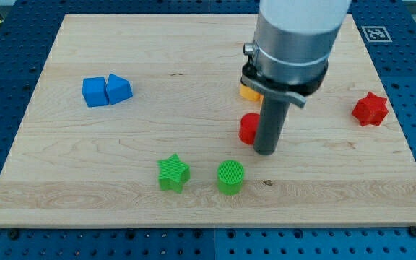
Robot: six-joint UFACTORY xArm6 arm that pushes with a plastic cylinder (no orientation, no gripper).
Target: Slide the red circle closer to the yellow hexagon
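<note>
Pale matt wooden board [121,166]

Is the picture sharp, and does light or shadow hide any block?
Camera view: sharp overall, with even soft light and no glare on the wooden board; only faint shadows. The arm, not shadow, hides most of the yellow hexagon block and part of the red circle block beside my tip.

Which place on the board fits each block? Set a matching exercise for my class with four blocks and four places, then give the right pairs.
Blocks:
1. red star
2. green circle
3. blue blocks
4. red circle

Places:
A. the view's left
B. touching my tip, on its left
C. the view's right edge
D. the view's bottom, beside the green star

Pairs: 1-C, 2-D, 3-A, 4-B
</note>
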